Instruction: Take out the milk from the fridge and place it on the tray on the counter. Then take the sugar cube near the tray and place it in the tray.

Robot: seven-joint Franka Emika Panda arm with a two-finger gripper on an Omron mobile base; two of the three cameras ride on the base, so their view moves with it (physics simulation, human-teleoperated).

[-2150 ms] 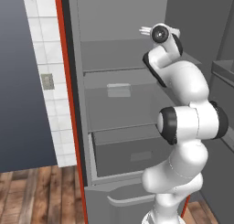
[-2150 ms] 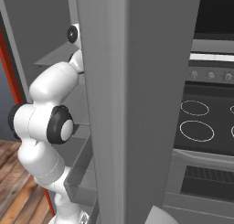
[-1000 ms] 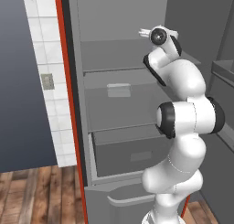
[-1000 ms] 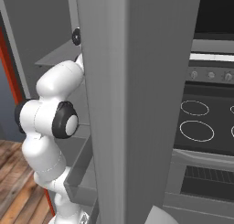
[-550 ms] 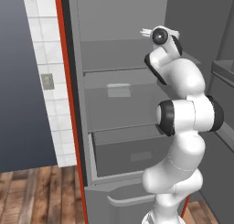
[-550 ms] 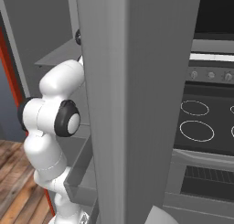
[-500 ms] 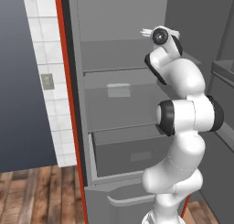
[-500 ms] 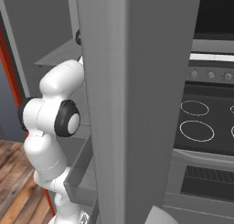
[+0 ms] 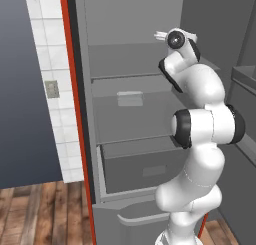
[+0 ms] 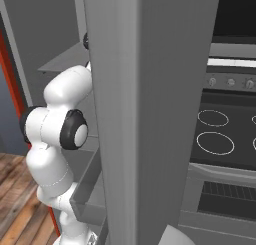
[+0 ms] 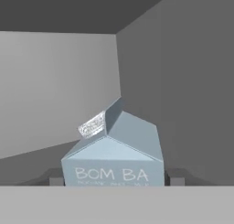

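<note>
The milk (image 11: pixel 113 161), a pale blue-grey carton with a gabled top, stands upright on a grey shelf deep in the fridge (image 9: pixel 131 64). In the hand view it sits right in front of the camera. My gripper (image 11: pixel 115 179) straddles it, with one dark fingertip (image 11: pixel 55 179) against its left side and the other against its right side. In the left base view the arm reaches up to the fridge's upper shelf, and the hand (image 9: pixel 176 39) points inward, hiding the carton. The tray, the counter and the sugar cube are out of view.
The fridge's open door (image 10: pixel 150 114) stands close on the arm's right and blocks most of the right base view. Below the arm lie lower shelves and a closed bottom drawer (image 9: pixel 145 169). A stove with oven (image 10: pixel 220 134) stands to the right. A tiled wall (image 9: pixel 47 89) is left.
The arm has pushed the hand slightly deeper into the fridge's upper shelf. Over the last half second it has hardly moved.
</note>
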